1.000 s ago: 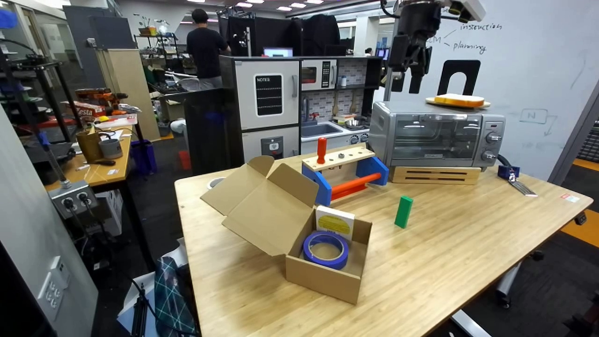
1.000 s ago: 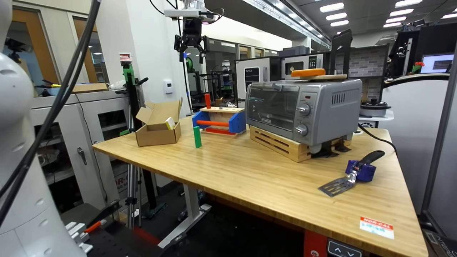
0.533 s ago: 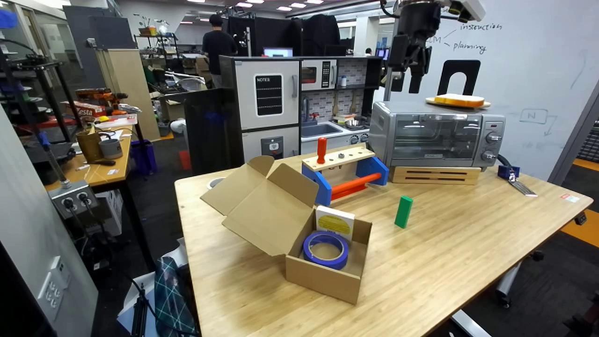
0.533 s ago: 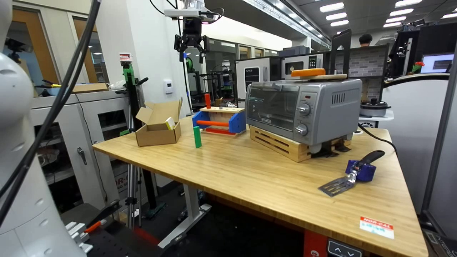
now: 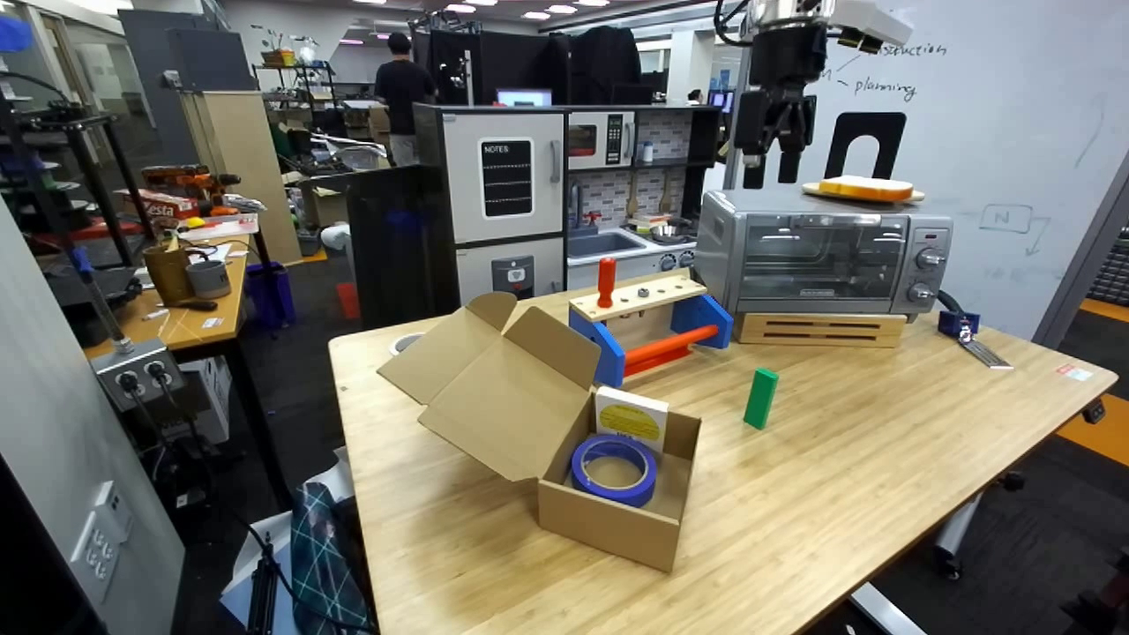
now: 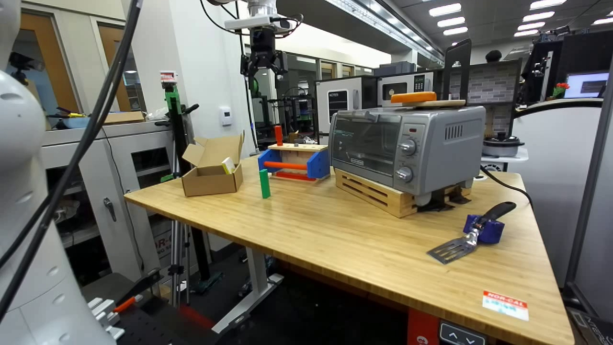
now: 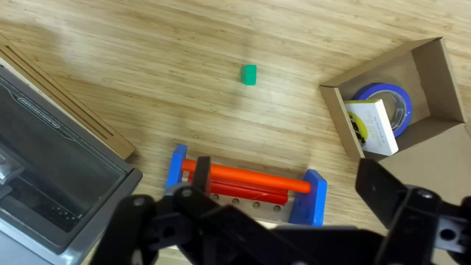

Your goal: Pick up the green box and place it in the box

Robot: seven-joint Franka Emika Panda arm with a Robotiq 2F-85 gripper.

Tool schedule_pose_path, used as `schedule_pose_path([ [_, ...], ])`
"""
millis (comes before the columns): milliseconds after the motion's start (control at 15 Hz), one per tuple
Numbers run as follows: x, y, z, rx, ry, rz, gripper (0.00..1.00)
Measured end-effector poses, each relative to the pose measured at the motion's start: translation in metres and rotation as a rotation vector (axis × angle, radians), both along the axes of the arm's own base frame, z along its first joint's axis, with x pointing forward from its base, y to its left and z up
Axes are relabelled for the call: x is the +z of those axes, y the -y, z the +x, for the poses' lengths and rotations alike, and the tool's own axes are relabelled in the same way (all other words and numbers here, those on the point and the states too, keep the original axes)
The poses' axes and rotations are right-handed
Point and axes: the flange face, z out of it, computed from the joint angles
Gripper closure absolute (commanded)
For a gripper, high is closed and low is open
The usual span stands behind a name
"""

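In an exterior view the gripper hangs at the upper right of the frame, well above the table; its jaws stand wide apart, and the wrist view has one at the lower centre and the other at the lower right, with much of the toy bench showing between them. The green box stands upright on the table, right of centre in that exterior view and well apart from the gripper; in the wrist view it appears at the upper middle, seen mostly from above.

The cardboard box sits at the lower centre, left of the green box, its lid open toward the left; in it are a roll of blue tape and a white packet with a yellow disc. The toy bench, blue at its ends with an orange bar, stands near the middle of the frame; at the right a toaster oven rests on a slatted wooden stand, with a slice of bread on a plate on top; a pale round thing, perhaps another roll, is half hidden behind a flap at the left.
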Motion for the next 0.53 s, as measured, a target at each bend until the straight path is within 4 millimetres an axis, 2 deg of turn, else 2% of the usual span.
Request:
schedule_pose_path([
  [333,-0.013,0.0,0.005,-0.042,-0.011,-0.035,0.0],
  [533,-0.014,0.0,0.005,-0.048,-0.012,-0.035,0.0],
])
